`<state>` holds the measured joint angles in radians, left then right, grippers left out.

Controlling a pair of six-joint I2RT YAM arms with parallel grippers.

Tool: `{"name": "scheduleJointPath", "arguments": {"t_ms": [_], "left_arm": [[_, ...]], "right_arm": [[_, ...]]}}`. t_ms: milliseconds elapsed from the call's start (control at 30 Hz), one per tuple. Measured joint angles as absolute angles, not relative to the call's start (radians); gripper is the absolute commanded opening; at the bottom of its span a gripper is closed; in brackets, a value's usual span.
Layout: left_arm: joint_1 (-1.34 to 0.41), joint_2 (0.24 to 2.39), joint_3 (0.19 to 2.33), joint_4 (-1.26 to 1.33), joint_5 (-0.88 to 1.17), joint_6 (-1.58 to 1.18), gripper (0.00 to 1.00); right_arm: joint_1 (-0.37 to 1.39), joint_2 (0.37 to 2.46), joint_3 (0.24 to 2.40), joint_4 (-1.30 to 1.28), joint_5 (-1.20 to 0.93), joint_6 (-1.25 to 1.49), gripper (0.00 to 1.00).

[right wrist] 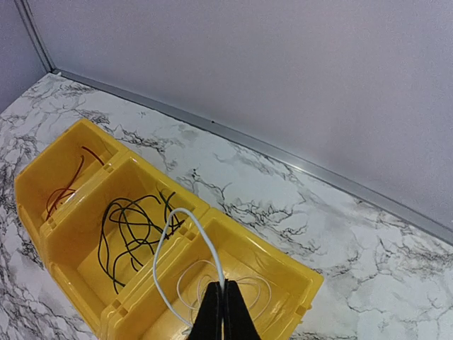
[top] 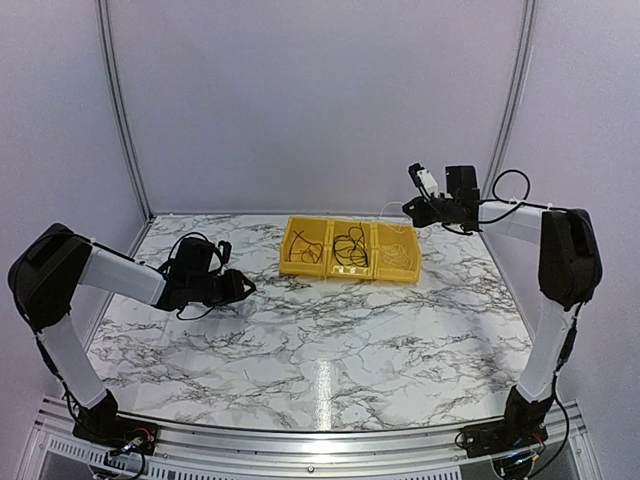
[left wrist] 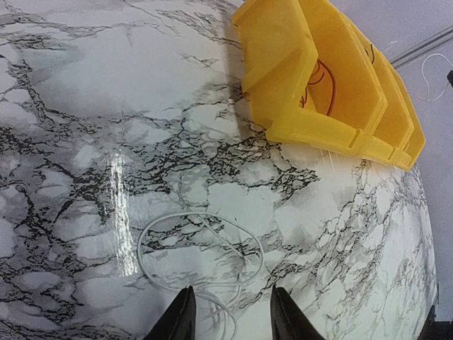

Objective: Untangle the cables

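Thin black cables (right wrist: 131, 227) lie loosely tangled in the middle of three joined yellow bins (top: 350, 247). Red wires (right wrist: 67, 191) lie in the left bin. White wires (right wrist: 266, 287) lie coiled in the right bin. My right gripper (right wrist: 222, 283) is shut on a thin white cable (right wrist: 182, 210) that loops up over the divider; it hangs above the right bin (top: 410, 210). My left gripper (left wrist: 232, 290) is open, low over the table (top: 243, 288), its fingers straddling the near end of a white cable loop (left wrist: 198, 213) that lies on the marble.
The yellow bin row (left wrist: 333, 106) sits at the back centre of the marble table (top: 320, 340), ahead and to the right of the left gripper. A wall and metal rail (right wrist: 340, 180) run just behind the bins.
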<state>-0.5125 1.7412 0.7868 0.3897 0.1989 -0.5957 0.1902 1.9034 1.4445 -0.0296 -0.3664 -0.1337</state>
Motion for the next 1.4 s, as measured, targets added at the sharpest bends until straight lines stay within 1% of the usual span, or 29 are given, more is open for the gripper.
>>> {"name": "scheduleJointPath", "arguments": {"t_ms": [333,633,767,900,1000,1067,1100,1167,1200,1333,1400], "left_arm": [[-0.513,1.696,0.739,0.387,0.172,-0.604,0.39],[-0.513,1.660,0.709,0.380,0.150,-0.609,0.40],[-0.512,1.610,0.700,0.373,0.130,-0.603,0.41],[-0.506,1.555,0.700,0.368,0.110,-0.598,0.41],[-0.496,1.536,0.701,0.361,0.100,-0.596,0.42],[-0.490,1.536,0.708,0.341,0.097,-0.594,0.42],[-0.486,1.536,0.710,0.330,0.096,-0.594,0.42],[-0.477,1.537,0.727,0.295,0.093,-0.594,0.35],[-0.473,1.537,0.743,0.261,0.080,-0.595,0.35],[-0.461,1.544,0.847,0.080,-0.051,-0.624,0.40],[-0.445,1.546,0.870,0.044,-0.059,-0.625,0.41]], "right_arm": [[0.203,1.982,1.382,-0.033,-0.216,-0.075,0.01],[0.263,2.000,1.374,-0.039,-0.169,-0.069,0.43],[0.272,1.998,1.405,-0.056,-0.142,-0.068,0.47],[0.268,1.965,1.444,-0.067,-0.124,-0.076,0.48],[0.263,1.901,1.445,-0.068,-0.121,-0.079,0.47],[0.263,1.857,1.444,-0.067,-0.129,-0.083,0.45],[0.263,1.836,1.443,-0.063,-0.143,-0.088,0.41],[0.264,1.797,1.430,-0.055,-0.187,-0.112,0.30],[0.265,1.780,1.423,-0.053,-0.222,-0.133,0.27],[0.292,1.759,1.409,-0.067,-0.339,-0.213,0.17],[0.319,1.768,1.414,-0.103,-0.396,-0.282,0.13]]}}
